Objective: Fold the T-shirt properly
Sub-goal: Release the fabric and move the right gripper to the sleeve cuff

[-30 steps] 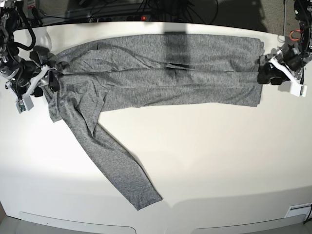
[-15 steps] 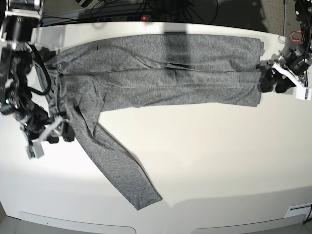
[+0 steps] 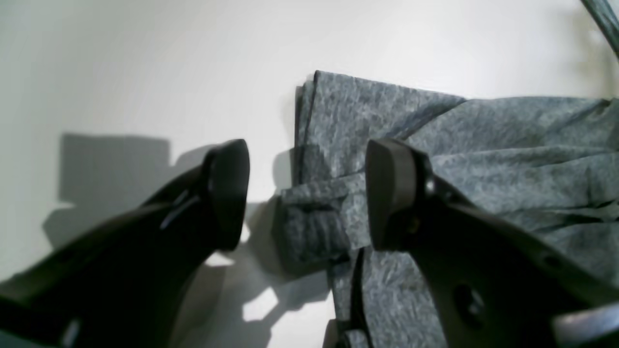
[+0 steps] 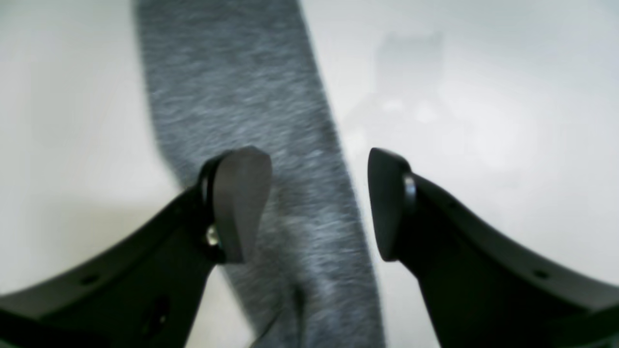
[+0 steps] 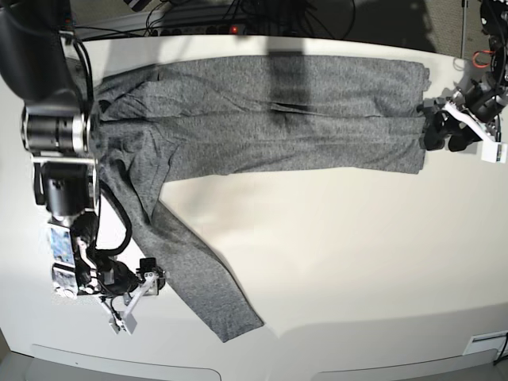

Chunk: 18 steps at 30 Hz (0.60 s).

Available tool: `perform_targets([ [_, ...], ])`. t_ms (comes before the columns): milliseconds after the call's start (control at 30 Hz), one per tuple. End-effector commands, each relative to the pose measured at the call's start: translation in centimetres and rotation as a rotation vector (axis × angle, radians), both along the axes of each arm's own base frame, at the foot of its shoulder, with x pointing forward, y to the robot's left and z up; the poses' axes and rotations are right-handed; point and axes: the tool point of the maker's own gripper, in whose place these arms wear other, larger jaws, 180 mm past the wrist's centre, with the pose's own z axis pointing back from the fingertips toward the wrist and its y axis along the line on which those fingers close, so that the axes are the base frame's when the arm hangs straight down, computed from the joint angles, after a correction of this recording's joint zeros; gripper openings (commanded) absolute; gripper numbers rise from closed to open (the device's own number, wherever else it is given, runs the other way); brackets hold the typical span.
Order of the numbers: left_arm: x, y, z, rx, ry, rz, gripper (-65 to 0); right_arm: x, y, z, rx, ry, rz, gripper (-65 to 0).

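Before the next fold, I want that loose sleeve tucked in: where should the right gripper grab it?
Take the T-shirt sleeve near its cuff end, from above. It lies flat and narrow, and the open right gripper hangs over it.

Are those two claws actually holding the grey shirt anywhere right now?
No. The left gripper is open at the T-shirt hem, and the right gripper is open above the loose sleeve.
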Motion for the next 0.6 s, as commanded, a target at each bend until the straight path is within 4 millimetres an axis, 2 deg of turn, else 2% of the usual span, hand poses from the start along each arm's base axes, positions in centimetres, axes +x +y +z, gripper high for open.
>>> perform_targets([
  [0, 0.9, 0.4, 1.5, 0.004, -0.052, -0.002, -28.0, 2.0, -0.8, 2.5, -0.017, -0.066, -0.017, -29.6],
  [167, 0.8, 0.4, 1.5, 0.004, -0.049, -0.003, -28.0, 1.9, -2.3, 0.5, -0.07, -0.033, -0.03, -29.6],
  [567, 0.8, 0.4, 1.5, 0.004, -0.049, -0.004, -28.1, -0.8, -2.9, -3.5, -0.087, 0.044, -0.047, -30.7],
])
